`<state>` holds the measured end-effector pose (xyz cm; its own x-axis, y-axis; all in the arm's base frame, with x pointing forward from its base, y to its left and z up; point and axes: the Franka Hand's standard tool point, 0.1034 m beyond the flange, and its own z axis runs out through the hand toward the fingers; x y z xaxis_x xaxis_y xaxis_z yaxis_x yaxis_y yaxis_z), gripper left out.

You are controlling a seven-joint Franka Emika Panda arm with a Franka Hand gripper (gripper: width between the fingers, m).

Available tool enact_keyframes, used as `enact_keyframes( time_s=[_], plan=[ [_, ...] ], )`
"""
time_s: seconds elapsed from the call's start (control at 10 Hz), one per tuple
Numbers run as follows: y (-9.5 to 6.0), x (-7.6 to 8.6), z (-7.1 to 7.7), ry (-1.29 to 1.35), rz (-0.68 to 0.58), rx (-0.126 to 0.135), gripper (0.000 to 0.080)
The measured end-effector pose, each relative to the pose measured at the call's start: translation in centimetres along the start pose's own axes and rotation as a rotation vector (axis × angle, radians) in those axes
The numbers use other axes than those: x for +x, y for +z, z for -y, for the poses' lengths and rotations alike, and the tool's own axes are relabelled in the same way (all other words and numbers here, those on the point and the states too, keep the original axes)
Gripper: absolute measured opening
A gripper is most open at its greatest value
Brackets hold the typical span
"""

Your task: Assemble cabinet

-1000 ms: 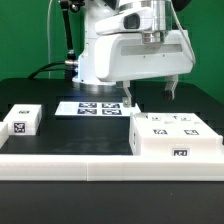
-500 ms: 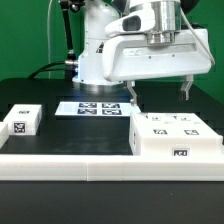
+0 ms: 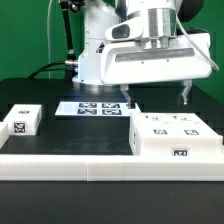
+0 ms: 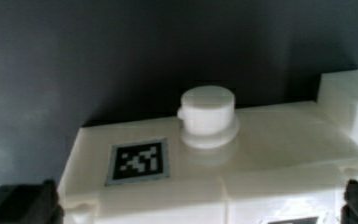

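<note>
Cabinet [image 3: 175, 140] sits on the black table [image 3: 40, 90] toward the exterior view's right. It rests against the long white rail [image 3: 70, 160] along the near edge, with tags on its top and front face. From the wrist view, its far side shows one square tag [image 4: 140, 160] and a short round white peg [image 4: 208, 118] sticking out toward the robot. The gripper [image 3: 154, 96] hangs just above the cabinet's far side, jaws spread wide with nothing between them. A small tagged block [image 3: 22, 120] lies well apart at the exterior view's left, near the rail. The marker board [image 3: 95, 107] lies flat between the two, farther back.
</note>
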<state>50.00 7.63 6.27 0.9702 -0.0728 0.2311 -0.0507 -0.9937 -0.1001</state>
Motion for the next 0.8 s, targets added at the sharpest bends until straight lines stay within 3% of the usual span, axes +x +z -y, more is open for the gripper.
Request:
enact_keyframes(
  time_s=[0.2,0.3,0.6,0.8],
  plan=[
    [0.2,-0.2,0.1,-0.010,-0.002,0.000,0.0797],
    [1.1,-1.0,0.6,-0.012,-0.007,-0.005,0.0797],
    [3.0,-2.5,1.0,-0.056,-0.016,-0.047,0.0797],
    [3.2,-2.4,0.4,-0.070,-0.016,-0.055,0.0797]
  ],
)
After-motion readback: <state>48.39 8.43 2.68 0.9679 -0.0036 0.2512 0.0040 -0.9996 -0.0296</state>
